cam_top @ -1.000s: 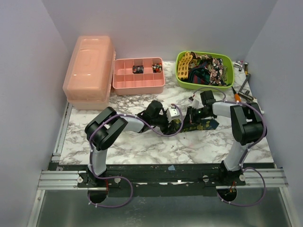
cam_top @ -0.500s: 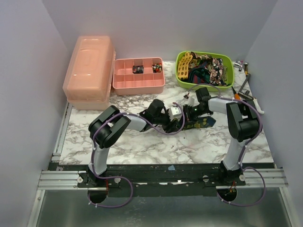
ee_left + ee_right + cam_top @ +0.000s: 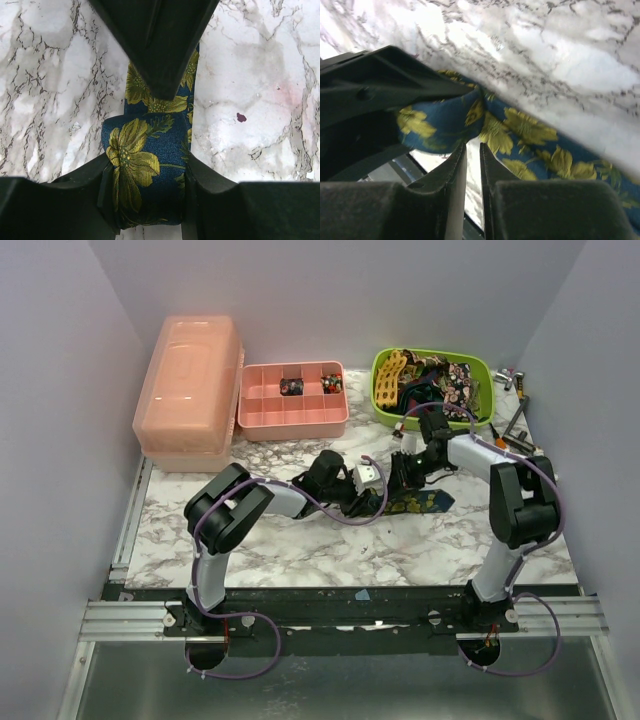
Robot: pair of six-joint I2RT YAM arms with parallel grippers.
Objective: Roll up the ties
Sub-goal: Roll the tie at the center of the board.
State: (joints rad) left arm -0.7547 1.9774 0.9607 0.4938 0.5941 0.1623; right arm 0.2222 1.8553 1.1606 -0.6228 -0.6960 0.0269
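Note:
A dark navy tie with yellow-green flowers (image 3: 422,502) lies on the marble table, partly rolled. My left gripper (image 3: 145,177) is shut on the rolled end (image 3: 142,165); one finger (image 3: 75,200) presses each side. The flat tail (image 3: 185,95) runs away from the roll. My right gripper (image 3: 472,146) is shut with only a thin gap and holds nothing. Its tips sit at the fold where the roll (image 3: 437,125) meets the tail (image 3: 535,135). In the top view the two grippers meet at mid-table: left (image 3: 376,494), right (image 3: 404,476).
A green bin (image 3: 484,368) at back right holds several other ties. A pink compartment tray (image 3: 292,421) is at back centre and a pink lidded box (image 3: 188,390) at back left. Small tools (image 3: 515,405) lie by the right wall.
My right gripper has risen a little. The tie's flat tail has drawn slightly left. The left gripper has closed on the roll.

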